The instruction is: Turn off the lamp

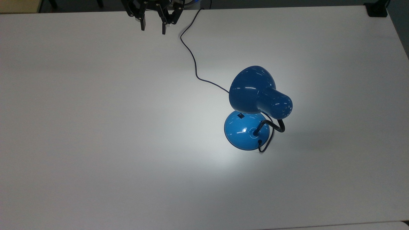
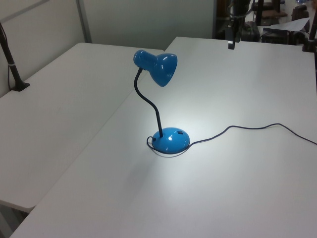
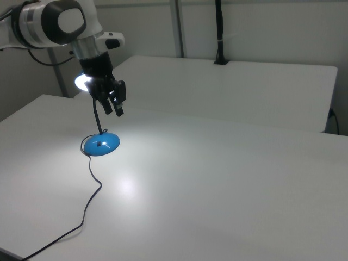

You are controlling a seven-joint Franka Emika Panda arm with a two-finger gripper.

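**Reaching for the switch on a lit lamp**

The gripper [image 1: 152, 28] hangs at the table's [image 1: 96, 127] far edge in the top view, fingers slightly parted and empty. The lamp [image 1: 255, 105] glows mid-table, well apart. A good approach drops onto the switch [image 1: 241, 115] from the open side, avoiding the shade [image 1: 252, 89] and cord [image 1: 191, 60].

Open table around the lamp

Bare white table [image 1: 96, 127] lies between gripper [image 1: 152, 28] and lamp [image 1: 252, 105]; the shade overhangs the base's switch [image 1: 241, 115], and the cord [image 1: 191, 57] trails across.
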